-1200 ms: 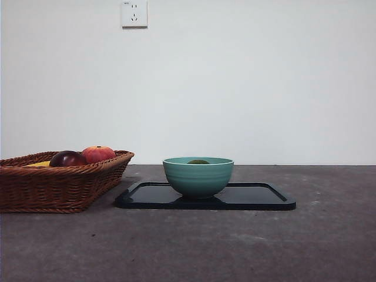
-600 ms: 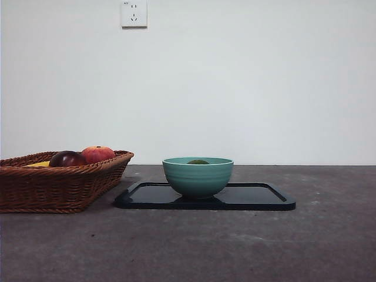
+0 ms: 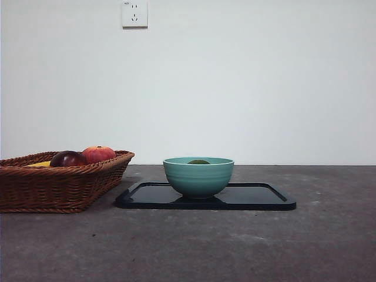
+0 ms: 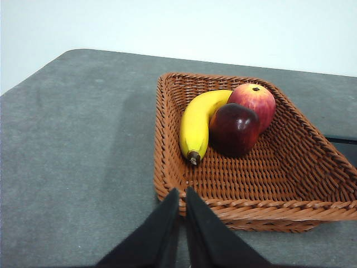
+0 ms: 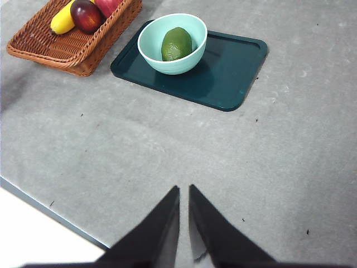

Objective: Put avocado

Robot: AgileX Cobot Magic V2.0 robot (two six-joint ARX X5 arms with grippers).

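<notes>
1. The avocado (image 5: 176, 43) lies inside the teal bowl (image 5: 170, 64); in the front view only its dark green top (image 3: 198, 161) shows above the bowl's rim (image 3: 198, 176).
2. The bowl stands near the middle of a dark tray (image 3: 258, 197), leaving the tray's left and right parts bare. In the right wrist view the tray (image 5: 234, 72) lies flat on the grey surface (image 5: 167, 151), with its raised lip running all the way round.
3. A wicker basket (image 3: 59, 185) sits just beside the tray's left end, the two close together at the corner; whether they touch cannot be told. It holds a banana (image 4: 198, 123), a dark maroon fruit (image 4: 234, 128) and a red-orange fruit (image 4: 254, 100), all bunched together toward one side, with bare weave in the rest.
4. Wide open surface stretches in front of the tray and to its right. The surface's near edge shows in the right wrist view as a straight line at the lower corner.
5. The left end effector (image 4: 182, 229) hangs above the surface just outside the basket's (image 4: 256, 206) rim, its jaws nearly pressed together with only a thin slit between, holding nothing.
6. The right end effector (image 5: 184, 223) hangs over bare surface well apart from the tray, its jaws likewise almost together and empty.
</notes>
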